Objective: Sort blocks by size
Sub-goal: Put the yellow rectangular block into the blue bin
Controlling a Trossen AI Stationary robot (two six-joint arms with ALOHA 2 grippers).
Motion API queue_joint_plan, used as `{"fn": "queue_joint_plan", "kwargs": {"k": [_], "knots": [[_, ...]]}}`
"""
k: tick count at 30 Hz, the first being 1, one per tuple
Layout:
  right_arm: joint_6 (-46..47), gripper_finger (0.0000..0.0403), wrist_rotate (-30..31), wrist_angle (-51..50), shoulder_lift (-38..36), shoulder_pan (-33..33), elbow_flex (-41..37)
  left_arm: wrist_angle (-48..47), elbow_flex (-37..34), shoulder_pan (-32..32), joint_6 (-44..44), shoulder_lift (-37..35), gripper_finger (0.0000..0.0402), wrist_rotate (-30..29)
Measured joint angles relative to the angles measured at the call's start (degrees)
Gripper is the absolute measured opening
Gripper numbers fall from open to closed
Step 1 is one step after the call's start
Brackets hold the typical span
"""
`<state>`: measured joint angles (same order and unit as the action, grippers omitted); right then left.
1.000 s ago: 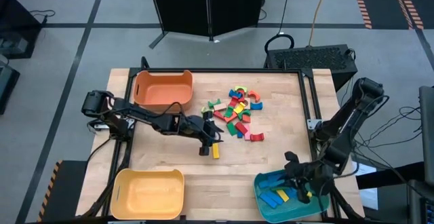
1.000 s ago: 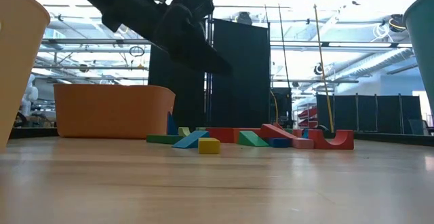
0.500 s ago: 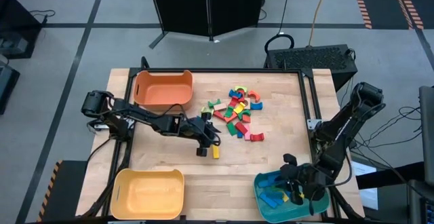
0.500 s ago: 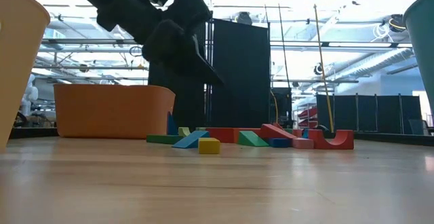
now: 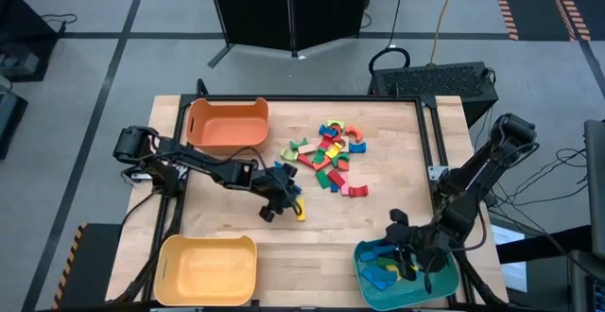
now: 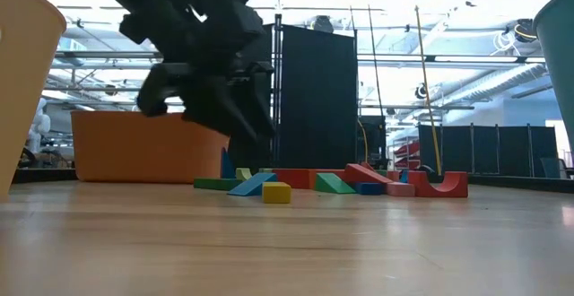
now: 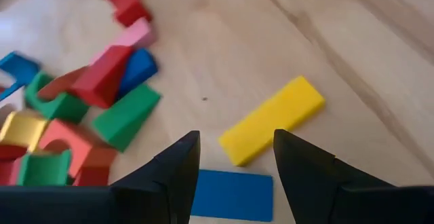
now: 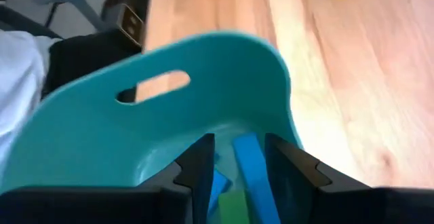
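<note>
Your blocks (image 5: 328, 155) lay heaped at the upper middle of the table (image 5: 378, 217) in the high view. A yellow bar (image 7: 272, 119) and a blue bar (image 7: 231, 195) lay apart from the heap, just ahead of your left gripper (image 7: 234, 163), whose fingers stood parted and empty. At the lower right, your right gripper (image 8: 234, 161) hung over the teal bin (image 8: 102, 136), fingers parted with nothing between them, blue and green blocks lying inside below it.

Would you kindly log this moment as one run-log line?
left gripper: open, above yellow bar and blue bar | right gripper: open, over teal bin | pile: unsorted
</note>
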<state>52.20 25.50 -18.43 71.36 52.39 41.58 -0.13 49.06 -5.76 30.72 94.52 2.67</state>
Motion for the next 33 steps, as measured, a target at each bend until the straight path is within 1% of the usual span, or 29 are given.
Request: {"fn": "queue_joint_plan", "kwargs": {"k": [4, 7, 9, 12, 15, 18, 20, 24, 28, 30, 33], "knots": [[-3.6, 0.0118, 0.0, 3.1, -1.9, -1.0, 0.0, -1.8, 0.4, 0.2, 1.7, 0.3, 0.0189, 2.9], [-6.2, 0.0118, 0.0, 5.6, -2.9, -1.4, 0.0, -3.6, 1.7, 0.5, 1.6, 1.1, 0.0189, 3.1], [-8.3, 0.0118, 0.0, 7.0, -3.2, -1.6, 0.0, -3.2, 2.3, 0.5, 1.6, 2.1, 0.0189, 3.0], [-11.3, 0.0118, 0.8, 8.2, -3.3, -2.3, 0.0, -2.8, 2.3, 0.5, 1.1, 2.6, 0.0189, 0.7], [-15.5, 0.0118, 6.3, 8.0, -3.3, -4.2, 0.0, -2.0, 2.3, 0.5, -2.7, 2.6, 0.0189, -5.4], [-21.1, 0.0118, 9.8, 7.9, -3.3, -8.4, 0.1, -2.4, 2.3, 0.6, -7.6, 1.7, 0.0189, -11.8], [-23.8, 0.0118, 11.2, 8.0, -3.3, -11.9, 0.4, -3.2, 2.4, 0.5, -10.9, 1.0, 0.0189, -14.4], [-25.4, 0.0118, 12.2, 9.6, -3.3, -19.7, 0.9, -6.4, 2.4, 0.5, -17.1, -0.5, 0.0189, -15.4], [-25.9, 0.0118, 12.0, 12.6, -2.4, -25.8, 0.9, -11.4, 2.4, 0.5, -22.5, -2.2, 0.0189, -15.6], [-26.1, 0.0118, 11.1, 14.2, -1.0, -28.3, 0.9, -14.8, 2.3, 0.5, -24.8, -2.8, 0.0189, -16.3], [-26.3, 0.0118, 7.0, 17.7, 2.0, -32.0, 0.9, -17.3, 2.3, 0.5, -28.4, -3.8, 0.0189, -16.7]]}}
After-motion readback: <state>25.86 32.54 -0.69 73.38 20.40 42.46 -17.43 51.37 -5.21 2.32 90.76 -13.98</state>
